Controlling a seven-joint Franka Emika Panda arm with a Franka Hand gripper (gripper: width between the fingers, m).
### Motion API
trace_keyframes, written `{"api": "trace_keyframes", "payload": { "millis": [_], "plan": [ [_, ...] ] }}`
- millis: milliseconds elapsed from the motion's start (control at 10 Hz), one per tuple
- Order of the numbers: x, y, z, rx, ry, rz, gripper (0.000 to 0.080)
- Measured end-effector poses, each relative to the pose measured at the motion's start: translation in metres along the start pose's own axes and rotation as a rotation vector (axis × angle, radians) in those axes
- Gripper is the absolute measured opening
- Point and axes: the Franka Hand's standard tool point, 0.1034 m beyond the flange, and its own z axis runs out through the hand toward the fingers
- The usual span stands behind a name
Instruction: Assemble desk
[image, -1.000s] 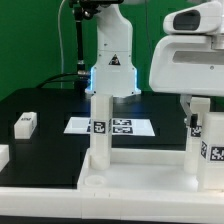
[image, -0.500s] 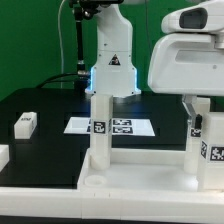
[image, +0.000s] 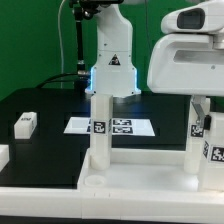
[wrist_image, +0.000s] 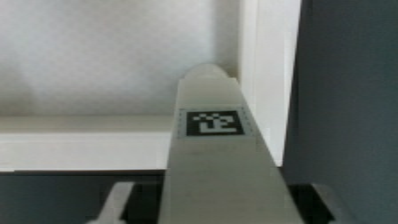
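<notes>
The end effector (image: 200, 119) straddles the upright leg (wrist_image: 217, 160), jaws narrow; contact I cannot tell. An off-centre squeeze could tilt it in the desk panel (image: 140, 172).

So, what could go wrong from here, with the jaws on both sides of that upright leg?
1. The jaws flank the upright leg, but how squarely they meet it is not visible; an off-centre hold might tilt it in the socket of the desk panel.
2. Another standing leg is close beside it at the exterior view's right; the jaws could bump it.
</notes>
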Motion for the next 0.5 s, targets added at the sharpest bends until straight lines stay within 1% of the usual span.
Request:
{"api": "trace_keyframes", "payload": {
  "millis": [500],
  "plan": [
    [0.0002, 0.0052, 0.0012, 0.031, -0.013, 0.531, 0.0288]
  ]
}}
